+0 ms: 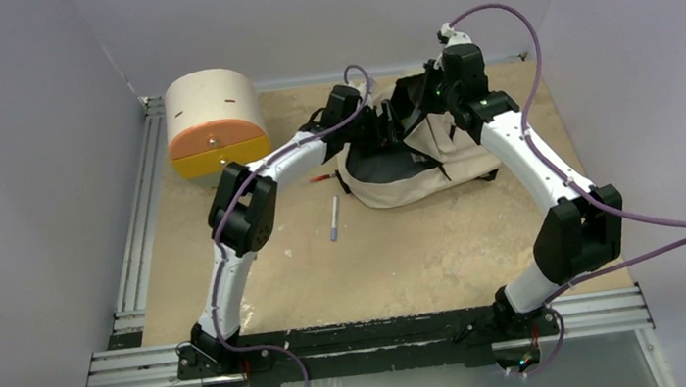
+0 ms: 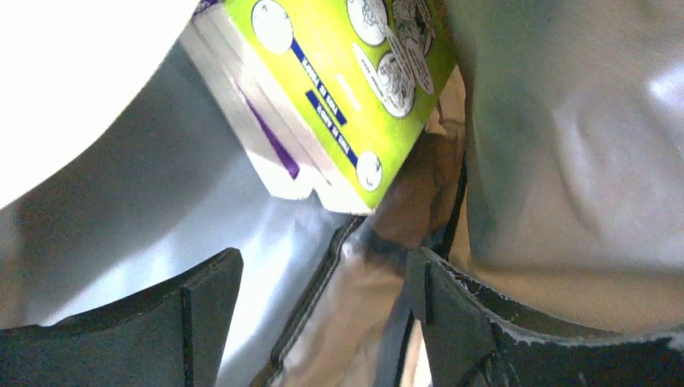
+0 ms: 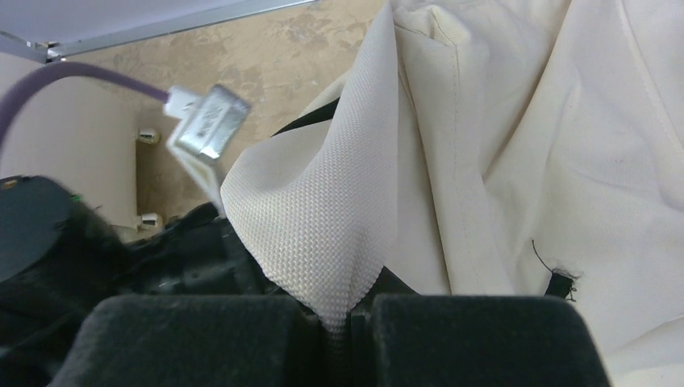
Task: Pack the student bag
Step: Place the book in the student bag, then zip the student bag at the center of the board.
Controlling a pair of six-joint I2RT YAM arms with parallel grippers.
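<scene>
The beige student bag [image 1: 420, 169] lies at the back middle of the table with its mouth open. My left gripper [image 2: 323, 310] reaches into that mouth, jaws open and nothing between them. Just ahead of it, a stack of books with a lime-green cover [image 2: 339, 89] rests against the bag's grey lining [image 2: 161, 201]. A zipper edge [image 2: 323, 274] runs below the fingers. My right gripper [image 3: 347, 318] is shut on a fold of the bag's cream woven fabric [image 3: 314, 210] and holds it up at the bag's back edge [image 1: 440, 93].
A cream cylindrical drawer box [image 1: 215, 120] with orange and yellow fronts stands at the back left. A grey pen [image 1: 333, 219] lies on the table in front of the bag. A red pen [image 1: 322, 176] lies beside the bag's left side. Aluminium rails [image 1: 140, 218] border the table's left edge.
</scene>
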